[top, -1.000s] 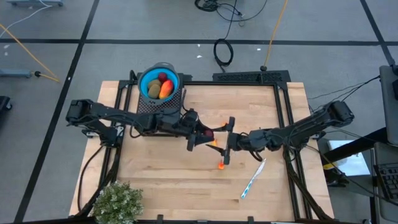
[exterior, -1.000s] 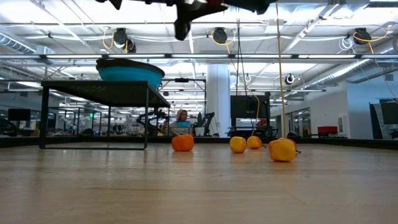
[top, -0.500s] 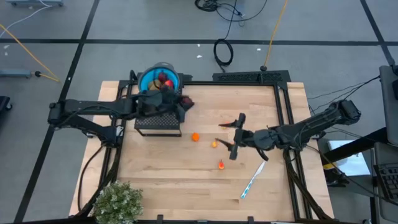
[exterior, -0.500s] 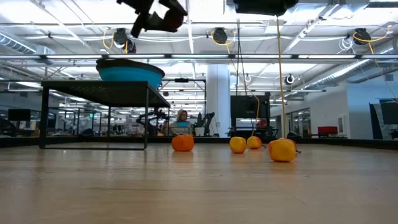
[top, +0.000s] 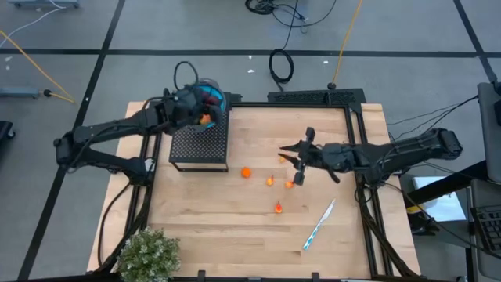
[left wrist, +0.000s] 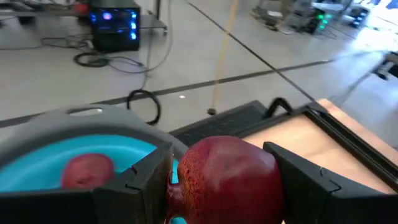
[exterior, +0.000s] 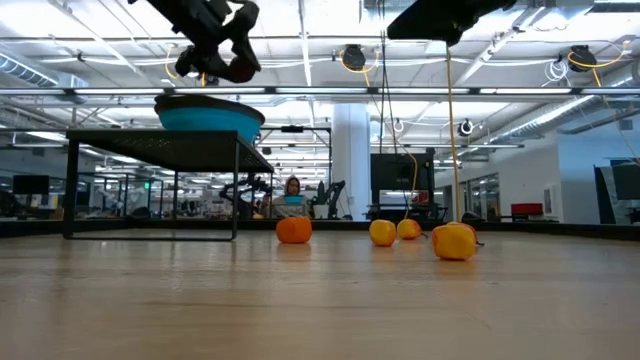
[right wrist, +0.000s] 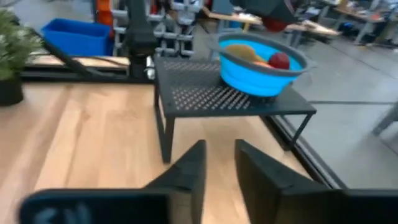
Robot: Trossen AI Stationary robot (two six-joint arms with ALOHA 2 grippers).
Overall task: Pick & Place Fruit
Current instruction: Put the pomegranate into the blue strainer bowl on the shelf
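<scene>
From above, the left end effector (top: 200,110) hangs over the blue bowl (top: 217,99), which sits on a black mesh stand (top: 199,145) at the counter's (top: 235,227) far left; it is there because the dark red fruit it grips belongs in that bowl with the pieces already inside. The right end effector (top: 299,153) is out over the middle of the counter, close to the small orange fruits (top: 270,181) scattered there, well placed to collect one; its fingers look drawn near together, but whether they pinch anything I cannot tell. A white-and-blue knife (top: 319,223) and a bushy plant (top: 147,254) lie nearer the front edge, apart from the work. At counter height, the left end effector (exterior: 215,62) sits just above the bowl's rim (exterior: 210,105), high enough to drop its load in, while four orange fruits (exterior: 294,229) rest on the wood. From the left wrist, the fingers (left wrist: 134,180) are clamped on either side of the red fruit (left wrist: 227,177), with the bowl's blue inside (left wrist: 62,163) and another red piece below. From the right wrist, two dark fingers (right wrist: 186,168) stand a narrow gap apart with nothing visible between them, pointing towards the stand and bowl (right wrist: 258,65).
</scene>
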